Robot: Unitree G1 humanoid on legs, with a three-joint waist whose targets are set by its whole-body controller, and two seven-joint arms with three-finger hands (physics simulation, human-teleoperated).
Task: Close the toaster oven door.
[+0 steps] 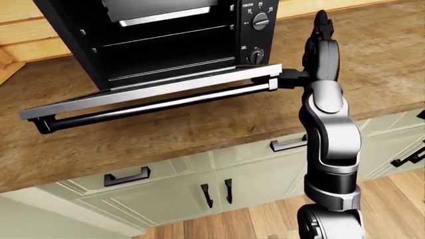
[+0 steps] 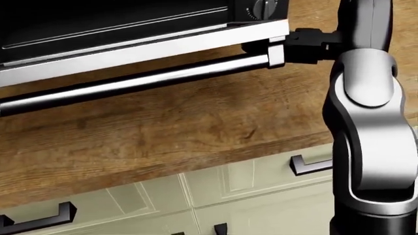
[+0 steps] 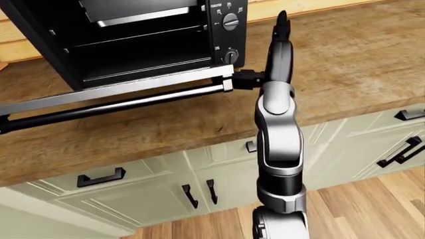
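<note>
A: Wooden worktop (image 1: 199, 129) runs across a kitchen, pale green cabinets (image 1: 166, 186) with dark pulls beneath, wood floor at five o'clock in the left-eye view. Where's the thing we care about?

B: The toaster oven (image 1: 166, 35) sits at eleven o'clock in that view. Its door (image 1: 153, 92) is partly raised, tilted well above level over the worktop, with the long bar handle (image 1: 153, 103) along its free edge. The cavity is dark, and one rack rail shows inside.

A: And the arm?

B: The right arm (image 1: 329, 144) rises from five o'clock, and the right robot hand (image 1: 291, 78) meets the door's right end, just beside the handle's end bracket. Its dark fingers run in under that corner, I think. Whether they're spread or pinched I cannot tell.

A: So how would you finish the job well?

B: My guess: push up and toward the oven, following the hinge's arc, not straight in. Contact is at one corner only, so a slow, steady lift would suit, and I'd watch that the hand doesn't slip off the end.

A: What do the views give you separately?

B: The eye views show much of the oven, its knobs (image 3: 230, 21) and how wide the door gapes. The head view (image 2: 137, 49) crops all that away but shows the handle's end bracket (image 2: 276, 55) and the hand's contact up close. The left robot hand appears nowhere.
</note>
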